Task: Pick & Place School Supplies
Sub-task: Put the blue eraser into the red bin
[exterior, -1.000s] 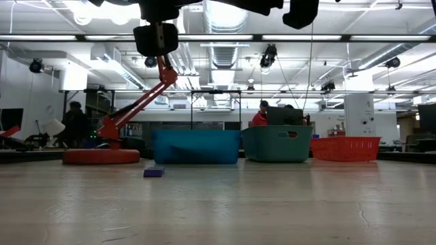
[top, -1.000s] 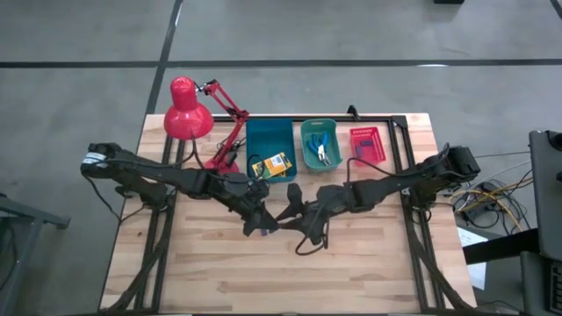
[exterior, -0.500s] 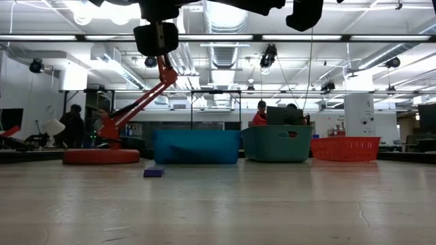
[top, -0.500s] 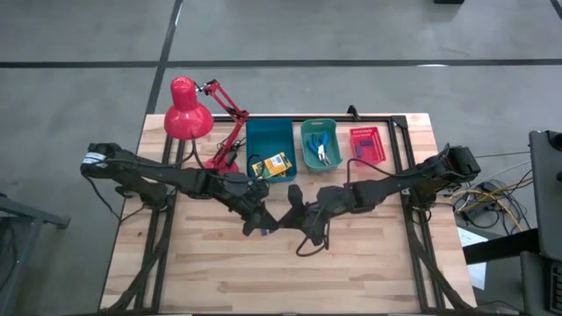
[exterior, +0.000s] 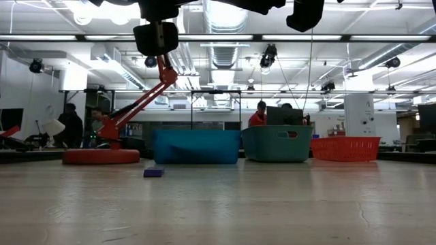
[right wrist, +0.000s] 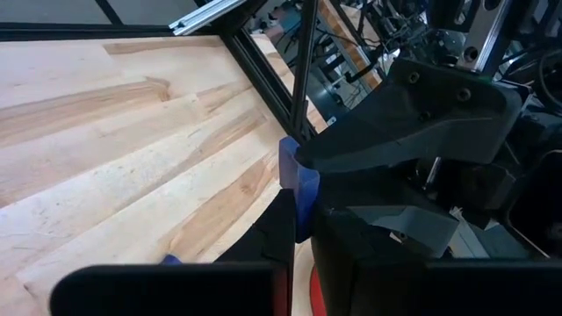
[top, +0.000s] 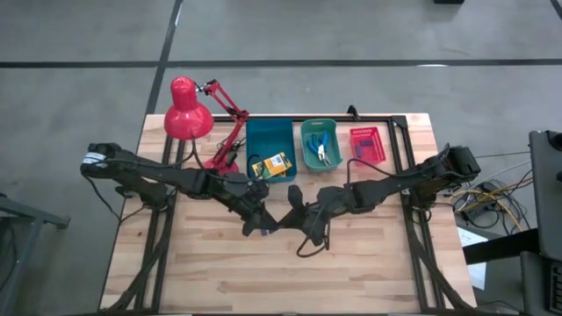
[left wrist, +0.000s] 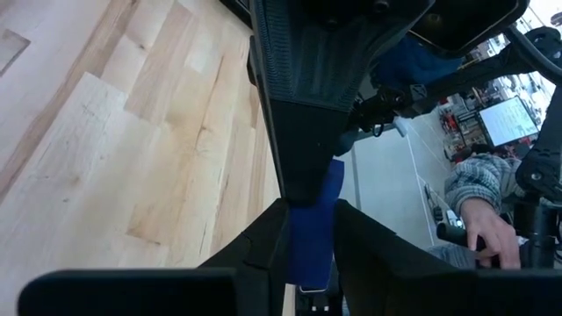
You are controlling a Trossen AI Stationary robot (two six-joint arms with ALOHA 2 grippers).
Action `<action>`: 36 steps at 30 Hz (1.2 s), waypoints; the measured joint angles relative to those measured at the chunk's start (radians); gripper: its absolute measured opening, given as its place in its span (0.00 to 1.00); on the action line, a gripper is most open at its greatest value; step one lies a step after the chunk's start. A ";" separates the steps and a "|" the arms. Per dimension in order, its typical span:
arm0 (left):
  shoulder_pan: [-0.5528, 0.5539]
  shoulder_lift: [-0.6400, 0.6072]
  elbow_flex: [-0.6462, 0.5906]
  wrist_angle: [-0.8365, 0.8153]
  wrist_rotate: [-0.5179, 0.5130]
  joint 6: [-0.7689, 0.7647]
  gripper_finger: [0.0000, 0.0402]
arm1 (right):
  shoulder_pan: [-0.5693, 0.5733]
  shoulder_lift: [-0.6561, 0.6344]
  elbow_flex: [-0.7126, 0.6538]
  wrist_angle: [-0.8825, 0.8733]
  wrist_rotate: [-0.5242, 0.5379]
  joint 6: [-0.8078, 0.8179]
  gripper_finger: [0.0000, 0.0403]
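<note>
Wooden counter (top: 219, 272), both arms meeting just in front of the blue bin (top: 269, 140).
Left gripper (left wrist: 309, 230) and right gripper (right wrist: 300, 209) each clenched one end of a purple eraser (left wrist: 313, 230), its long axis running between them; another eraser (exterior: 154, 173) lay flat before the bin.

Table (top: 351, 272): pale wood planks with visible grain, smooth, a light sheen in the low view.
Desk lamp (top: 186, 116): red, glossy shade and base, looks like painted metal.
Blue bin (top: 269, 133): smooth plastic, matt.
Teal bin (top: 304, 142): smooth plastic, matt.
Red bin (top: 367, 145): plastic with a mesh-like, perforated wall.
Crayon box (top: 271, 166): printed yellow-and-green cardboard, as it seems.
Purple block (exterior: 154, 173): matt, rubber-like.
Left gripper (left wrist: 307, 233): dark matt plastic, one finger face finely ribbed.
Right gripper (right wrist: 303, 230): dark matt plastic, slightly grainy.
</note>
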 joint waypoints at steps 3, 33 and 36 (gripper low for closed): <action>0.000 0.000 0.000 0.000 -0.003 -0.006 0.22 | 0.000 0.000 0.000 0.000 0.002 0.000 0.05; -0.001 0.030 0.000 0.005 0.033 -0.126 0.71 | 0.000 -0.005 -0.002 -0.042 0.017 0.007 0.05; -0.001 0.030 0.000 0.005 0.104 -0.162 0.71 | 0.000 -0.020 -0.002 -0.056 0.079 0.034 0.05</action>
